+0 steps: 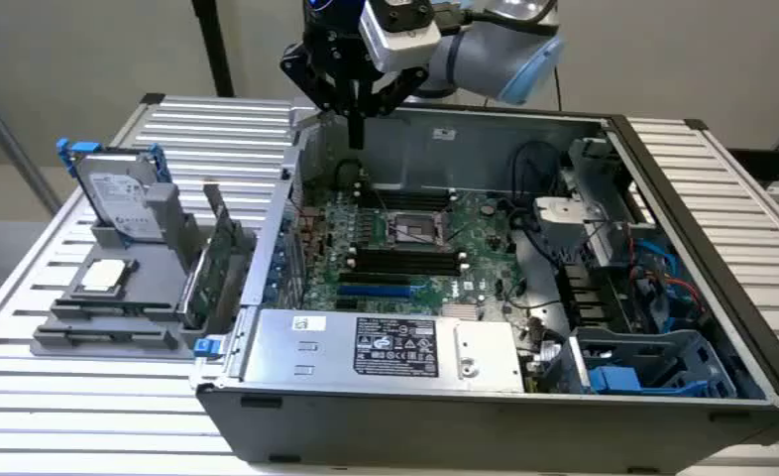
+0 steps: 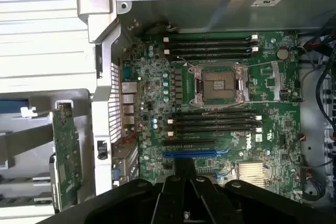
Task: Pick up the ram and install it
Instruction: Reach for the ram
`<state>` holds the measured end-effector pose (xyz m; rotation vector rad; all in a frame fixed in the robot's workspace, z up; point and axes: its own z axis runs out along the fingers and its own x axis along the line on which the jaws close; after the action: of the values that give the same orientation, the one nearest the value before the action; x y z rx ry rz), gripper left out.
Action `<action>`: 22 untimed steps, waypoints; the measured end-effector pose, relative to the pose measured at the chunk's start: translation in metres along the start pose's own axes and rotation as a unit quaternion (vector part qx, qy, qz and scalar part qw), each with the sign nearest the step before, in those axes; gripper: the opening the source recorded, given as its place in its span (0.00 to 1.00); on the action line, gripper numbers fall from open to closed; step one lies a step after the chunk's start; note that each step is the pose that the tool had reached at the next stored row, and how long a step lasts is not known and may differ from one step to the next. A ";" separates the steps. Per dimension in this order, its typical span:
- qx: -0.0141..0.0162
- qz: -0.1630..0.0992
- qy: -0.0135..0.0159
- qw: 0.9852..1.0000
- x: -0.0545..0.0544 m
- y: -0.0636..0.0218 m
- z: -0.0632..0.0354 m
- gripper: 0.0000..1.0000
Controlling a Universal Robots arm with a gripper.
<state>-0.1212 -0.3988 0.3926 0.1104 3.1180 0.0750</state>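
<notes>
The arm (image 1: 496,45) holds the jaws up high, over the far corner of the open computer case (image 1: 496,134). The two black fingers (image 1: 357,127) point straight down. They look pressed together, and there is nothing between them.

The ram (image 1: 231,263) is not in the jaws. It is well apart from them, lower down and off toward the exterior view's left, outside the case. It is a thin dark stick that lies in the low slots at the front of a grey rack (image 1: 112,317). The wrist view looks down on the top edge (image 2: 65,156) of a green card in the grey rack (image 2: 26,140).

In the same rack, a hard drive (image 1: 119,193) stands up and a small silver chip (image 1: 105,276) lies flat.

Under the jaws, deep inside the case, lies the big green motherboard (image 1: 350,213). The wrist view shows it (image 2: 273,145) past the black fingers (image 2: 184,174). It has a square socket (image 2: 219,83) in the middle and long black slots (image 2: 215,121) on the side of the socket nearer the fingers.

The case and the rack both sit on a white counter (image 1: 46,397) made of slats.
</notes>
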 end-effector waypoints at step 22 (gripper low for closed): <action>0.000 0.000 0.000 1.000 0.026 -0.0157 -0.0012 0.00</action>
<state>-0.1481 -0.4126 0.3926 0.1105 3.1180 0.0750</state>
